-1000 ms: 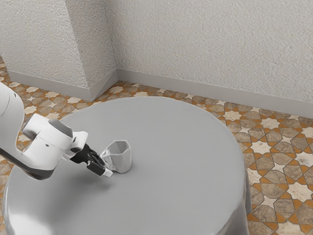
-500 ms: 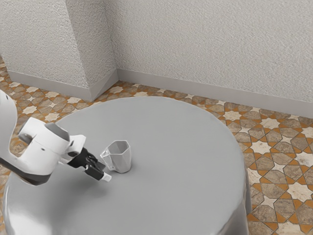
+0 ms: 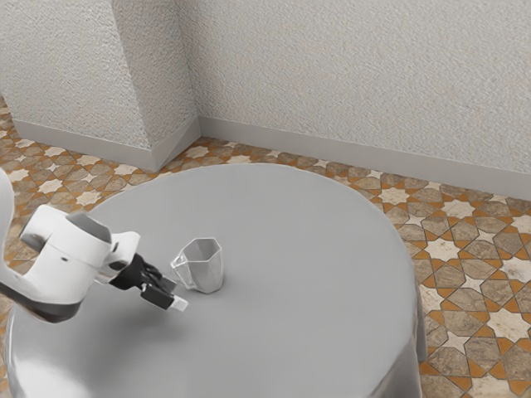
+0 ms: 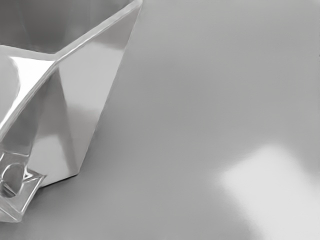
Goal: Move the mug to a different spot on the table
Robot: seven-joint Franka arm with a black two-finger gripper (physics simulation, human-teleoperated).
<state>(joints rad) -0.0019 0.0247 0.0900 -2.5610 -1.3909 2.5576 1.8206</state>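
A pale, faceted mug [image 3: 202,265] stands upright on the round grey table [image 3: 315,249], left of its middle, with its handle turned toward my hand. My gripper [image 3: 171,296] hovers low over the table just to the exterior view's left of the mug, a small gap away from the handle. Its fingers are open and hold nothing. In the wrist view the mug [image 4: 70,100] looms close, its angular wall and handle corner [image 4: 17,192] resting on the table [image 4: 225,100].
The grey tabletop stretches wide to the exterior view's right and behind the mug. Its front edge [image 3: 249,390] drops off near the view's lower border. Patterned floor tiles [image 3: 473,240] and textured walls surround the table.
My hand has backed away from the mug toward the exterior view's left and slightly down, leaving the handle. The mug has stayed where it stood.
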